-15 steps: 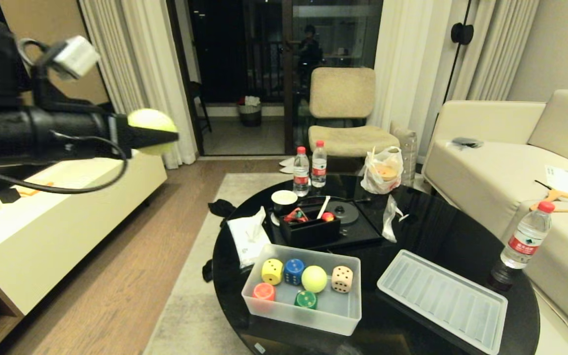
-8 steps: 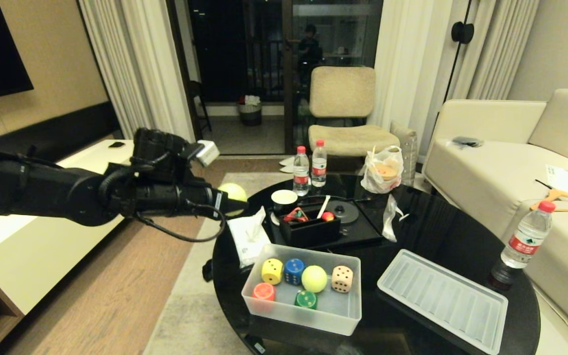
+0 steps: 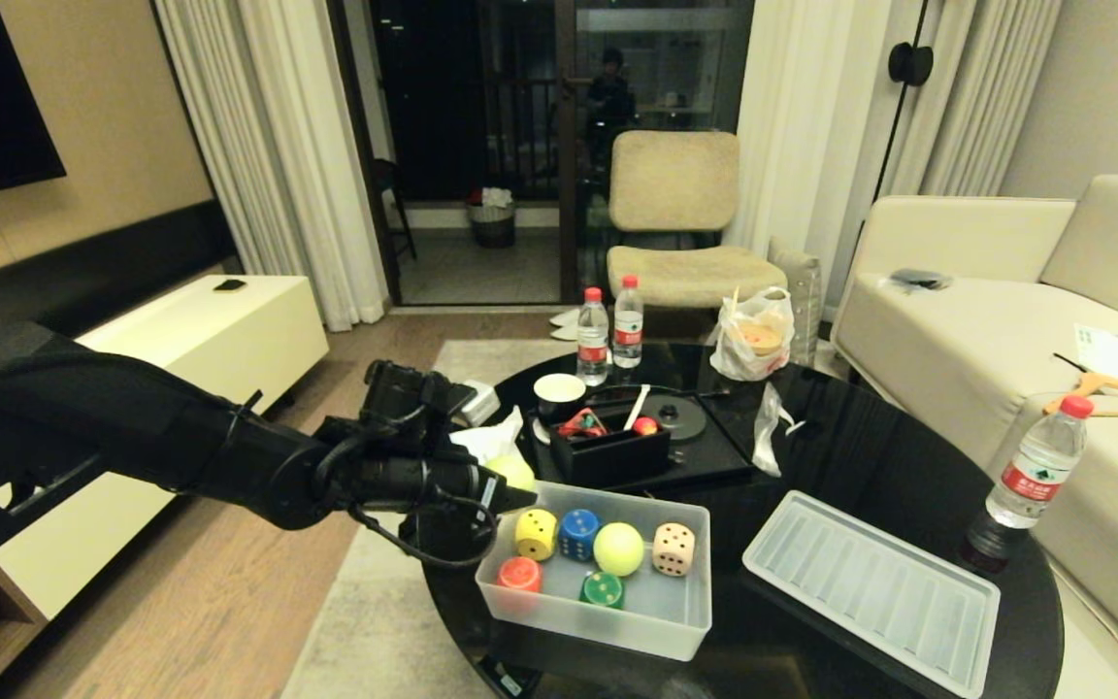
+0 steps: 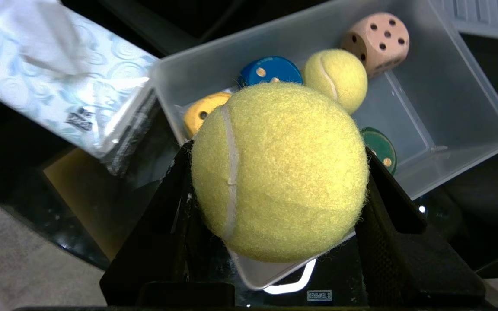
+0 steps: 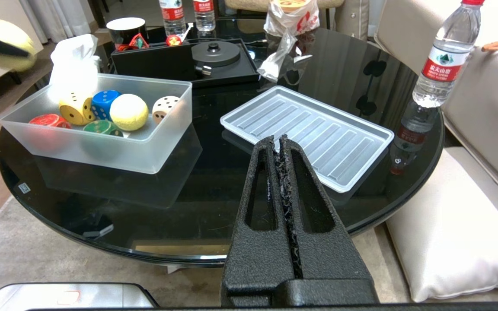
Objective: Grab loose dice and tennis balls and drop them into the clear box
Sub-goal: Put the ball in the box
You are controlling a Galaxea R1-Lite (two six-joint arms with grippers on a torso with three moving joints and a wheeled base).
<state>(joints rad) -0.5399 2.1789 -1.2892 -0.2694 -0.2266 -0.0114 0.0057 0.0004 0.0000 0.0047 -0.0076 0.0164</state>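
Tennis ball [image 4: 279, 170] is clamped between the fingers of the left gripper [image 3: 510, 482], held above the near-left corner of the clear box [image 3: 608, 621] on the black round table [image 3: 860, 456]. Inside the box lie a second tennis ball [image 3: 618, 549] and five dice [image 3: 577, 534]: red-orange, yellow, blue, green, beige. Ribbed lid [image 3: 870, 590] lies flat to the box's right; the right gripper [image 5: 282, 149] hangs near the table's front edge, fingers pressed together on nothing.

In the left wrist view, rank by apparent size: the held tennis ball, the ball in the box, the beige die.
1. Held tennis ball, in the left hand: largest, though nearness to the camera inflates it.
2. Tennis ball in the clear box.
3. Beige die, only slightly smaller.
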